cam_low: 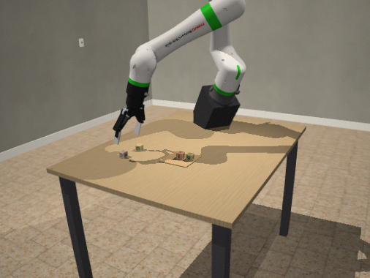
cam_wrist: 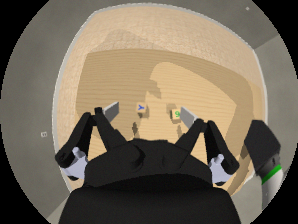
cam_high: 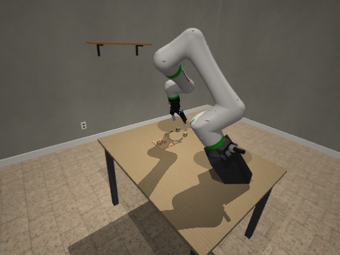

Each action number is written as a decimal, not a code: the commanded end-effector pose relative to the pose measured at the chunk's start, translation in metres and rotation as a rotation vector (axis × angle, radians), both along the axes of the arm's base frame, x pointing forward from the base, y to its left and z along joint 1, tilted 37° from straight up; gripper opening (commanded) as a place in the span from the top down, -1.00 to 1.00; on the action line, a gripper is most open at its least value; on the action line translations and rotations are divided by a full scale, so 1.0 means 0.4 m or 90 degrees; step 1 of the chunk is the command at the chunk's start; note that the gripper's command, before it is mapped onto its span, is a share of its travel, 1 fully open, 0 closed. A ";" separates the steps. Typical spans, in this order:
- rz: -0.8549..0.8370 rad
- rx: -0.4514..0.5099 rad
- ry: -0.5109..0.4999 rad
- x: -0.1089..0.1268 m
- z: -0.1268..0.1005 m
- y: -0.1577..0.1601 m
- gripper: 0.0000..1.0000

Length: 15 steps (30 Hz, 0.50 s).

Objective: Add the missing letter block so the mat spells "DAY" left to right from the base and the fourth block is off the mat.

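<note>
A small tan mat (cam_low: 180, 162) (cam_high: 168, 145) lies on the table. Two blocks stand on it side by side: one with red markings (cam_low: 180, 155) (cam_high: 164, 141) and one with green markings (cam_low: 189, 156) (cam_high: 159, 143). Two more blocks stand off the mat: one with green markings (cam_low: 139, 147) (cam_high: 185, 134) (cam_wrist: 176, 113) and one with blue markings (cam_low: 123, 154) (cam_high: 177, 129) (cam_wrist: 141, 107). The letters on the mat blocks are too small to read. My gripper (cam_low: 127, 135) (cam_high: 179, 121) (cam_wrist: 149, 109) is open and empty. It hangs above the two off-mat blocks, well clear of them.
The wooden table (cam_low: 205, 190) (cam_high: 151, 178) carries the robot's black base (cam_low: 216, 107) (cam_high: 232, 168) at one side. The arm throws wide shadows over the blocks and the mat. A wall shelf (cam_high: 117, 43) is far behind.
</note>
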State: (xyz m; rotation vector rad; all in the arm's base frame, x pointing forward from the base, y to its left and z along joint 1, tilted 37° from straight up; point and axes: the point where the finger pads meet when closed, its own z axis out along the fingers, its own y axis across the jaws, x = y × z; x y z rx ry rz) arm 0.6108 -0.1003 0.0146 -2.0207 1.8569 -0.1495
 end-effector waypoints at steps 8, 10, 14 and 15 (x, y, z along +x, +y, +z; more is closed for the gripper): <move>0.000 0.000 0.000 0.056 -0.003 0.011 -1.00; 0.000 0.000 0.000 0.056 -0.003 0.011 -1.00; 0.000 0.000 0.000 0.056 -0.003 0.011 -1.00; 0.000 0.000 0.000 0.056 -0.003 0.011 -1.00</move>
